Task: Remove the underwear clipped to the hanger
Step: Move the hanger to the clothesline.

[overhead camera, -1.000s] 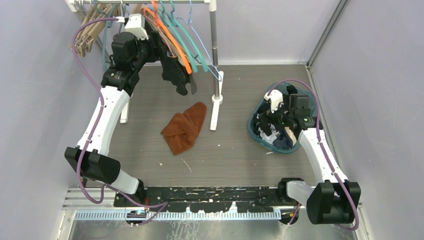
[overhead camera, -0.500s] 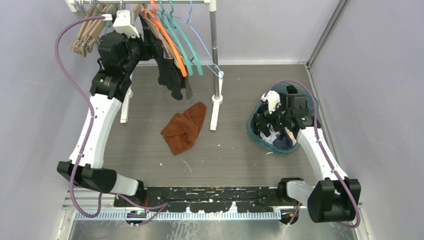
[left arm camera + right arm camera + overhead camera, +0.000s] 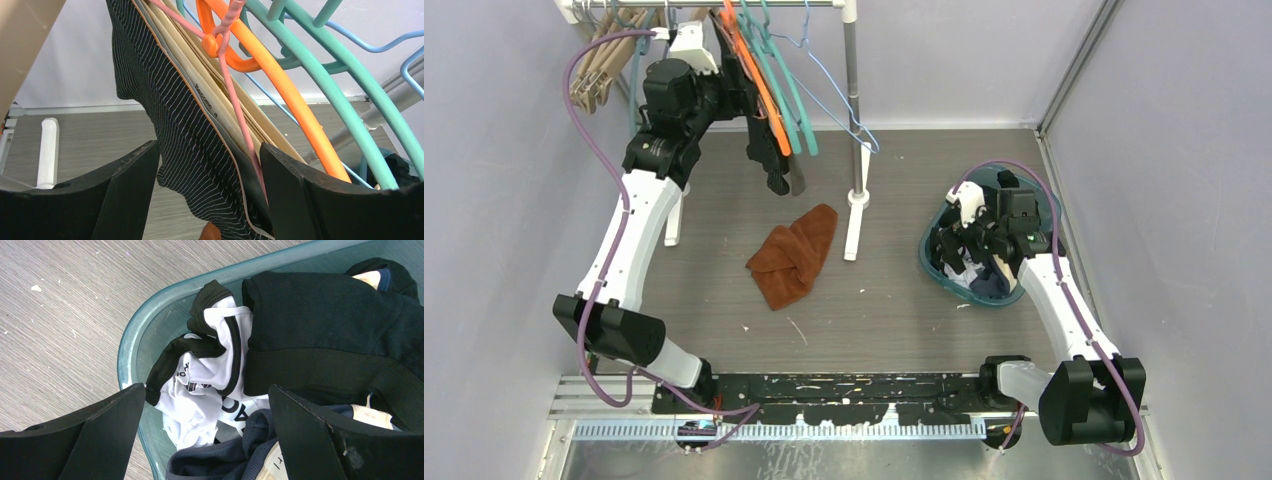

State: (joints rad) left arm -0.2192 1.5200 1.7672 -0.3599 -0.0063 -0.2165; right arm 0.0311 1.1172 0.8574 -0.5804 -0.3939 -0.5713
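Observation:
Dark striped underwear (image 3: 769,150) with a cream waistband hangs from a pink hanger (image 3: 235,100) on the rail at the back left. In the left wrist view the underwear (image 3: 185,125) hangs between my fingers without being pinched. My left gripper (image 3: 732,100) is raised to it and open (image 3: 207,150). My right gripper (image 3: 959,245) is open and empty, low over a teal basket (image 3: 934,268) of removed clothes. In the right wrist view (image 3: 207,390) it straddles a white garment and dark navy underwear (image 3: 235,450).
Orange (image 3: 759,80) and teal (image 3: 789,90) hangers crowd the rail beside the underwear; wooden hangers (image 3: 594,70) hang at its left end. The rack's pole (image 3: 854,100) stands right of them. A rust-brown cloth (image 3: 794,255) lies on the table's middle.
My left arm swung up and left, then came back right toward the hanging underwear, which swayed with the hangers. The right arm shifted slightly over the basket and then held still.

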